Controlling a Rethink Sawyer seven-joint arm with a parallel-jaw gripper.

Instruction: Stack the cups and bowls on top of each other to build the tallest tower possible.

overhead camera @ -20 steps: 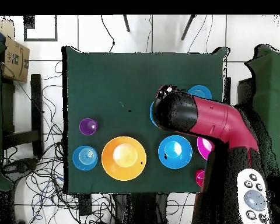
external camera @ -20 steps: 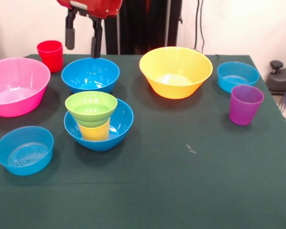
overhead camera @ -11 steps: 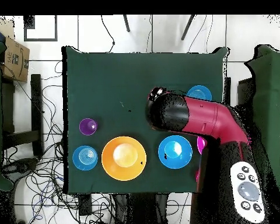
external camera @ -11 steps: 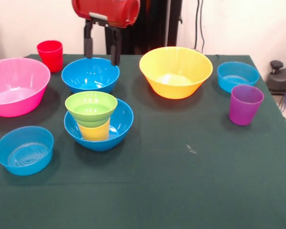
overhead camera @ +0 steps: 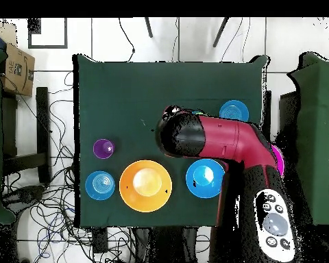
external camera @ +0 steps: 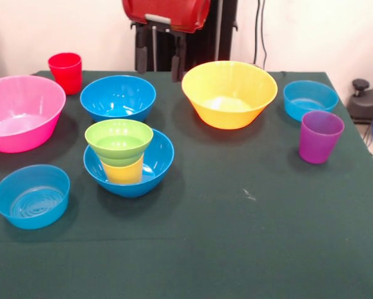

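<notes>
1. Pink bowl (external camera: 19, 119): large, mouth up, at the left edge of the green table (external camera: 248, 249) in the front view.
2. Small light-blue bowl (external camera: 32, 195): shallow, upright, nearer the camera than the pink one, standing alone.
3. Red cup (external camera: 66, 72): upright, mouth up, at the far left corner.
4. Medium blue bowl (external camera: 118, 98): upright, empty, just right of the red cup.
5. Tower (external camera: 125, 156): a blue bowl (external camera: 158, 163) as base, a yellow cup (external camera: 123, 172) standing inside it, a lime green bowl (external camera: 119, 141) seated on the cup with its mouth up. Its long axis is vertical. It stands in front of the empty blue bowl, left of the table's middle.
6. Gripper (external camera: 156, 59): hangs from the red arm (overhead camera: 225, 140) high above the middle of the table, in the front view between the medium blue bowl and the yellow-orange one. Two dark fingers (external camera: 140, 56) point straight down, spread apart, nothing between them.
7. Yellow-orange bowl (external camera: 229, 93): large, upright, far side, right of centre.
8. Second light-blue bowl (external camera: 310, 99): upright, near the far right corner.
9. Purple cup (external camera: 320, 136): upright, mouth up, just in front of that bowl, apart from it.
</notes>
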